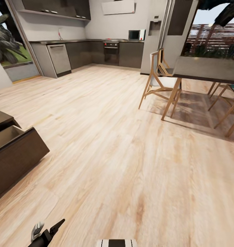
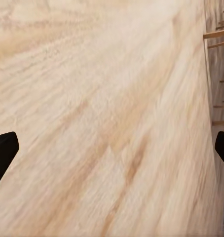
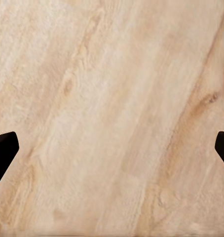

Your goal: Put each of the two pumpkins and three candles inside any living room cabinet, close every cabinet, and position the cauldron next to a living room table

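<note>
I'm in transit. The dark brown wooden cabinet (image 1: 13, 156) sits at my left, one pale-lined drawer pulled out, presumably waiting for loads. Beyond it lies the pale plank floor (image 1: 106, 144). My left claw (image 2: 112, 155) and right claw (image 3: 112, 153) hang spread and empty.

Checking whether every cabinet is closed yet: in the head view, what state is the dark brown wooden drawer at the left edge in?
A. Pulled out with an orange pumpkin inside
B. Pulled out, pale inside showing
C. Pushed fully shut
B: the dark brown wooden drawer juts out over the light wooden floor, its pale inside exposed and nothing visible in the part that shows.
</note>
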